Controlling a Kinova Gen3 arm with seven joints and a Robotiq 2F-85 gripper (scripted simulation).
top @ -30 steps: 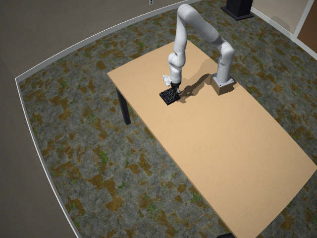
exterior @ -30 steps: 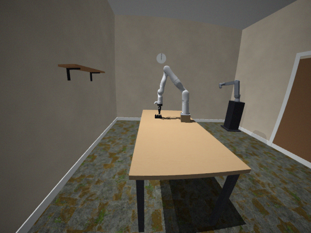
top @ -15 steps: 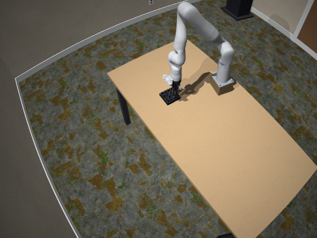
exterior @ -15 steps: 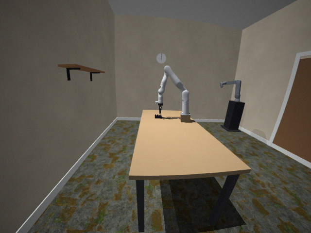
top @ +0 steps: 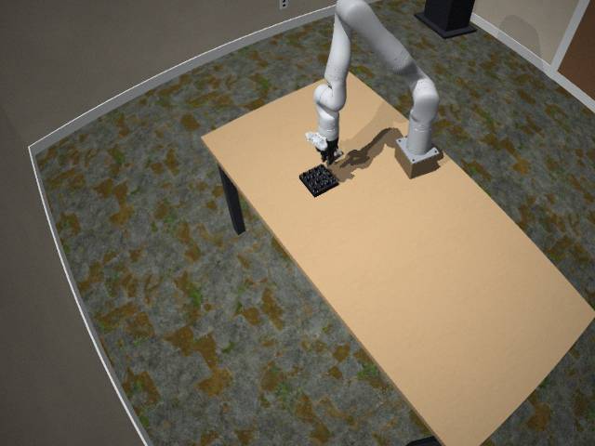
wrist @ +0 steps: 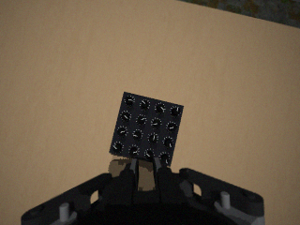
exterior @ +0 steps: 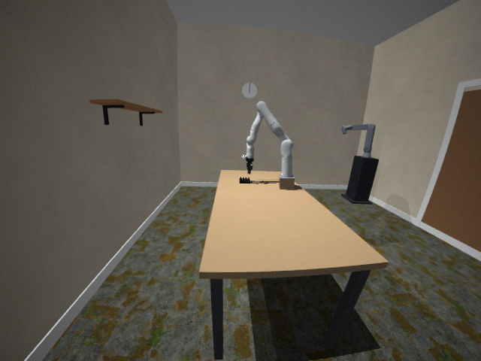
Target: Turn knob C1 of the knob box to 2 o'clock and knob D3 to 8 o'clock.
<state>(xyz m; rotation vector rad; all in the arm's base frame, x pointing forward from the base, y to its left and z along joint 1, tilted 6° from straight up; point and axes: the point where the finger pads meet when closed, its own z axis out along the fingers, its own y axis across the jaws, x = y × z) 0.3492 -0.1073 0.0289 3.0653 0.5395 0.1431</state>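
The Robotiq gripper [top: 330, 163] [exterior: 249, 172] [wrist: 145, 166], narrowly open and empty, stood above the knob box [top: 326, 190] [exterior: 244, 182] [wrist: 135, 111], apparently between turns, needing alignment over a target knob.

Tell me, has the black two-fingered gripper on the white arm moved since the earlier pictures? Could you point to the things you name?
Yes: upward. In the exterior view, the gripper [top: 329, 163] [exterior: 249, 172] [wrist: 145, 166] now stands higher above the square black knob box [top: 321, 180] [exterior: 244, 180] [wrist: 147, 129].
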